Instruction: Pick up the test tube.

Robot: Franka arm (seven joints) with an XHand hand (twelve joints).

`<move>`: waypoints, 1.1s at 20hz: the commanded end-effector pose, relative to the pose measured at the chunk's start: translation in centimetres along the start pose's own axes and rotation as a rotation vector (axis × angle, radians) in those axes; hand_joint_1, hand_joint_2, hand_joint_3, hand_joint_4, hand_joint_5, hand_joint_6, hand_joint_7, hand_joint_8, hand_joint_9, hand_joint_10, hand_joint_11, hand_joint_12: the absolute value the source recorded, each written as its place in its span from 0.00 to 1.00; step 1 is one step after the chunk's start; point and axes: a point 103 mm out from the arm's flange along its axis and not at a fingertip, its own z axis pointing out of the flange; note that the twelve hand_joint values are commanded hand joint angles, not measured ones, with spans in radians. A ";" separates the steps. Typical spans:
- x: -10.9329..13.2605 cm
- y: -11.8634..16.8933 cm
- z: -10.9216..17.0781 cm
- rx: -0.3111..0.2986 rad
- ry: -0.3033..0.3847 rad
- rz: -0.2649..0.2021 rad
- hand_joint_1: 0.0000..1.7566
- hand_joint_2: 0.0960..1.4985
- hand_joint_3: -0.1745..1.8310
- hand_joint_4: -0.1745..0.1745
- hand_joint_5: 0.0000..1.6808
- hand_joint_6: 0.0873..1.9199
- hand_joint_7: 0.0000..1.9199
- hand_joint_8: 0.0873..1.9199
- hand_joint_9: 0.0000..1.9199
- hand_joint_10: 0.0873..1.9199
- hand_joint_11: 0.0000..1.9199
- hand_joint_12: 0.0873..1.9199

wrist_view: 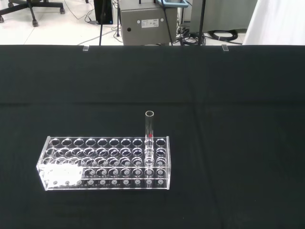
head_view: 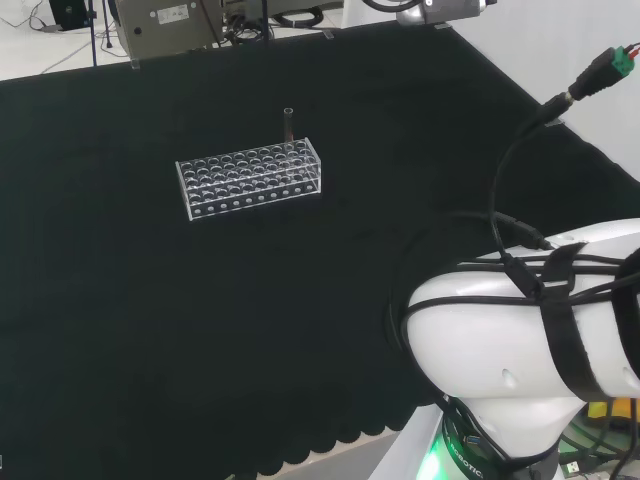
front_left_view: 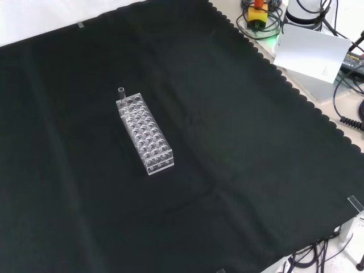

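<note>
A clear test tube (head_view: 288,122) stands upright in a clear plastic rack (head_view: 250,178) with several rows of holes, on the black cloth left of centre in the head view. The tube sits in a hole near the rack's far right corner there. In the front view the tube (front_left_view: 121,94) rises from the rack's (front_left_view: 145,134) far end, at its left corner. The wrist view looks at the rack (wrist_view: 105,163) from some distance. In it the tube (wrist_view: 149,129) carries a small red mark and sticks up well above the rack's top plate.
The arm's white links (head_view: 520,330) with black cables stand at the head view's lower right. A white panel (front_left_view: 310,51) and cables lie off the cloth's scalloped edge at the front view's top right. A grey cabinet (head_view: 170,25) stands beyond the bench.
</note>
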 end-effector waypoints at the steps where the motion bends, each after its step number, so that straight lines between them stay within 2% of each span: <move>1: 0.0 0.0 0.0 -0.006 -0.010 0.000 0.30 0.55 0.21 0.34 0.11 0.00 0.00 0.35 0.19 0.00 0.00 0.82; 6: -0.1 0.0 0.1 -0.004 -0.008 -0.007 0.30 0.56 0.21 0.33 0.12 0.00 0.00 0.37 0.20 0.00 0.00 0.83; 9: -0.1 1.0 0.5 0.006 0.007 -0.031 0.30 0.56 0.21 0.33 0.12 0.00 0.00 0.37 0.20 0.00 0.00 0.83; 10: 0.0 1.6 0.6 0.003 0.009 -0.039 0.30 0.56 0.20 0.33 0.12 0.00 0.00 0.38 0.18 0.03 0.00 0.83; 12: 0.1 2.8 0.9 0.007 0.005 -0.051 0.32 0.56 0.18 0.32 0.13 0.00 0.01 0.40 0.11 0.25 0.01 0.83; 14: 0.3 4.1 1.2 0.011 0.003 -0.064 0.34 0.56 0.18 0.31 0.14 0.00 0.03 0.41 0.07 0.41 0.03 0.84; 17: 0.4 5.9 1.7 0.029 0.004 -0.081 0.36 0.55 0.18 0.30 0.16 0.00 0.05 0.42 0.07 0.47 0.05 0.84; 22: 0.6 9.1 2.7 0.077 0.006 -0.102 0.37 0.55 0.18 0.29 0.18 0.00 0.08 0.43 0.09 0.48 0.07 0.83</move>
